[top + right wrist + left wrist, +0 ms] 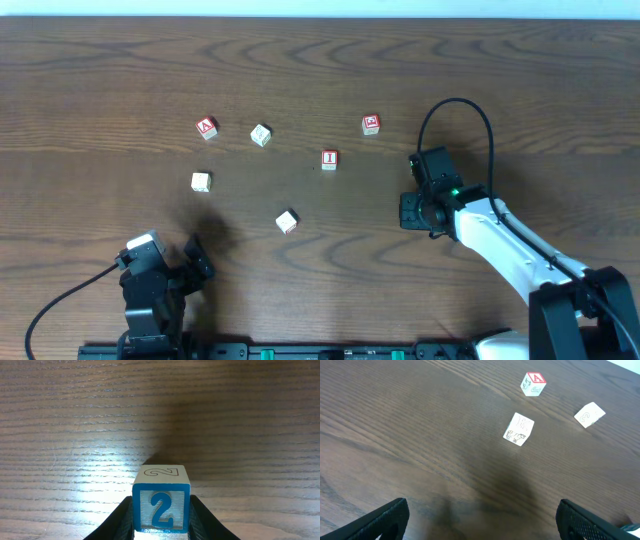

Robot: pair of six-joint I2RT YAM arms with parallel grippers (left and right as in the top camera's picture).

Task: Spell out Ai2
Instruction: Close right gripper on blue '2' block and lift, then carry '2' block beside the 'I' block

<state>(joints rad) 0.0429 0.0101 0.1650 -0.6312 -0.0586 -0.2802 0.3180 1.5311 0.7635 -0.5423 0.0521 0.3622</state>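
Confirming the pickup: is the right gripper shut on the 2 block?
Shut on it: the right gripper presses both sides of the 2 block.

Bright, even light; soft shadows; pale glare on table (85,477)

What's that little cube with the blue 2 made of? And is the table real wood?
The cube looks like pale, unvarnished wood: its top face is matte with an outlined 2, and its front carries a blue-painted border and 2. The table shows dark brown grain with a soft sheen; solid wood, veneer or printed laminate, I cannot tell.
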